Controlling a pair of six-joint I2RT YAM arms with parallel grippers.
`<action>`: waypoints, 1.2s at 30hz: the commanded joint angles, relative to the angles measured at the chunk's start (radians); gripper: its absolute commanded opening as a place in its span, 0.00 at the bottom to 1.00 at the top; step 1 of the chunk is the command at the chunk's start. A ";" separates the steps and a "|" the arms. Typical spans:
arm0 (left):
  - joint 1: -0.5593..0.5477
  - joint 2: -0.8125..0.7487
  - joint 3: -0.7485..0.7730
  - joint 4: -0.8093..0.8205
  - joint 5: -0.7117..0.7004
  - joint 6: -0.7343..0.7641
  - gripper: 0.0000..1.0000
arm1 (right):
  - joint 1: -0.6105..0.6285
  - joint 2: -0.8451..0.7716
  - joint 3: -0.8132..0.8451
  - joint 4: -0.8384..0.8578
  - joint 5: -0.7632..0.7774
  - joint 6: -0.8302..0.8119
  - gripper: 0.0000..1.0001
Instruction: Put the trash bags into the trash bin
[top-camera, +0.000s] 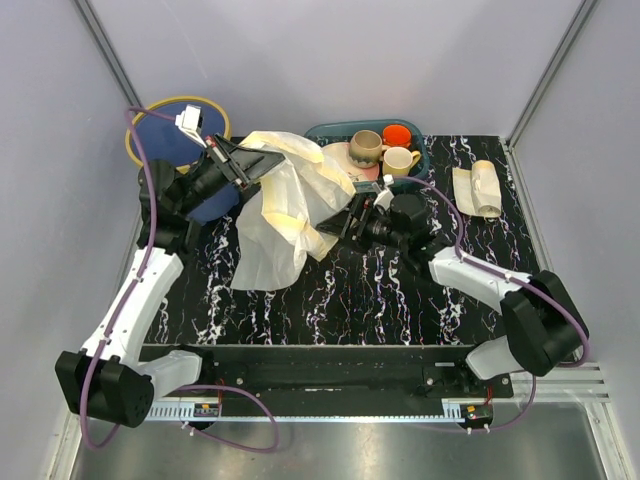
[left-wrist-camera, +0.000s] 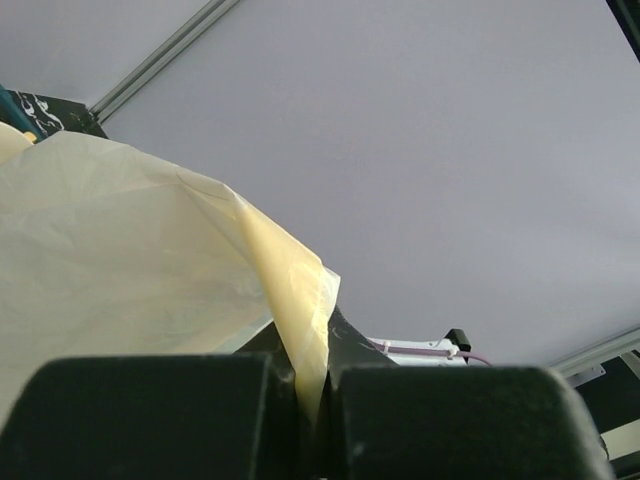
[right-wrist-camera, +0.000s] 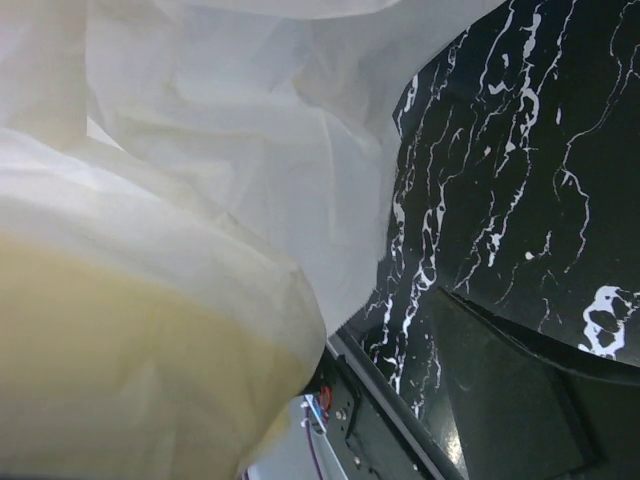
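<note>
Left gripper (top-camera: 243, 168) clenched on sack (top-camera: 285, 200). In wrist view we see film fold pinched between both fingers (left-wrist-camera: 150, 415), rest billowing up and left of jaws. Sack raised at that corner, just beside bin (top-camera: 160, 104) (not in it), lower part draped on table (top-camera: 380, 290). Right gripper (top-camera: 350, 218) spread wide, grasping nothing we can see. Sack's right edge lies just before its jaws, filling left of its wrist view. Contact there: we cannot tell. Bundle (top-camera: 478, 188) at far right of table, well apart from both grippers.
</note>
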 joint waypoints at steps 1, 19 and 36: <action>0.012 -0.022 0.016 0.088 0.037 -0.041 0.00 | 0.003 -0.002 -0.007 0.171 0.086 0.039 0.88; 0.115 0.006 0.582 -1.052 -0.196 1.261 0.00 | -0.722 -0.132 0.864 -1.170 -0.293 -0.831 0.00; 0.050 0.337 1.306 -0.894 0.355 0.683 0.00 | -0.504 0.165 1.743 -1.268 -0.322 -0.811 0.00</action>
